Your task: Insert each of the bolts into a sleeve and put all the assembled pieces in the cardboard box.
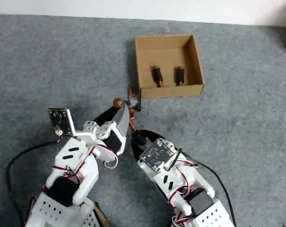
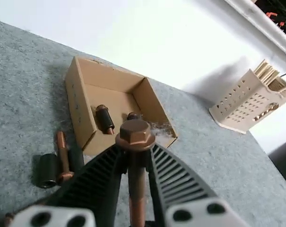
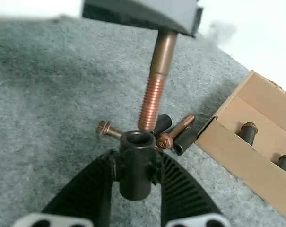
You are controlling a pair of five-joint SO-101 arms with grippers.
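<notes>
My left gripper [image 2: 134, 153] is shut on a copper bolt [image 2: 134, 135], hex head out past the fingertips. In the high view that bolt [image 1: 125, 113] slants down towards my right gripper [image 1: 137, 138]. My right gripper [image 3: 135, 163] is shut on an upright black sleeve [image 3: 135, 170]. The threaded tip of the bolt [image 3: 150, 106] sits at the far rim of the sleeve's mouth. The cardboard box [image 1: 170, 91] holds two assembled pieces [image 1: 157, 75] [image 1: 179, 74]. Loose bolts [image 3: 107, 128] [image 3: 177, 132] and sleeves [image 3: 184, 140] lie beside the box [image 3: 237, 156].
The loose parts [image 1: 132, 101] lie at the box's near-left corner, just beyond both grippers. A pale perforated holder with wooden sticks [image 2: 249, 101] stands far right. Grey carpet lies open on both sides of the box.
</notes>
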